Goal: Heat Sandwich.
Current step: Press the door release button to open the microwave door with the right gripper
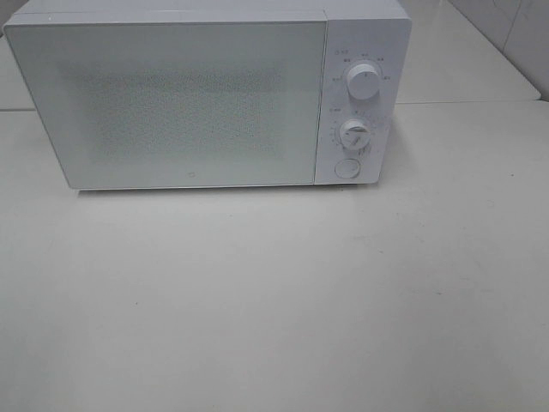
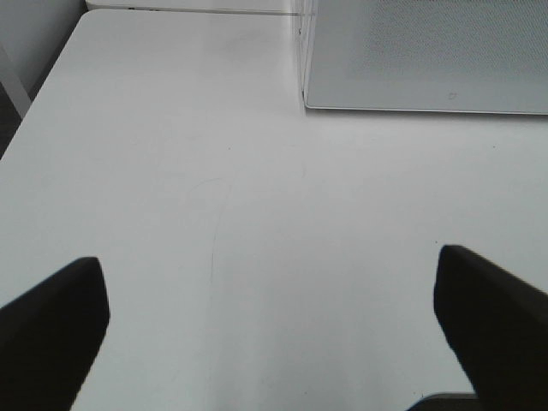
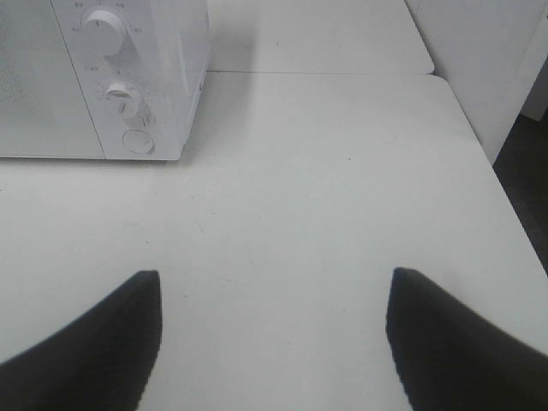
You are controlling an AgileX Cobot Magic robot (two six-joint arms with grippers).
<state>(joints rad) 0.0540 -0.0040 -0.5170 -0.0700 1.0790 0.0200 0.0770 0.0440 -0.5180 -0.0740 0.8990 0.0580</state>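
Note:
The sandwich is out of view in every frame. A white microwave (image 1: 206,90) stands at the back of the white table (image 1: 274,300) with its door shut. My left gripper (image 2: 270,321) hangs open above bare tabletop, off the microwave's (image 2: 428,56) front left corner. My right gripper (image 3: 272,330) is open too, over bare table in front of and to the right of the microwave's control panel (image 3: 128,77). Neither gripper shows in the exterior high view, and nothing lies between either pair of fingers.
The microwave's panel carries two round knobs (image 1: 364,81) (image 1: 354,133) and a round door button (image 1: 346,167). A seam between table sections (image 1: 463,101) runs behind on the right. The table's right edge (image 3: 505,197) drops to dark floor; its left edge (image 2: 38,103) lies near a wall.

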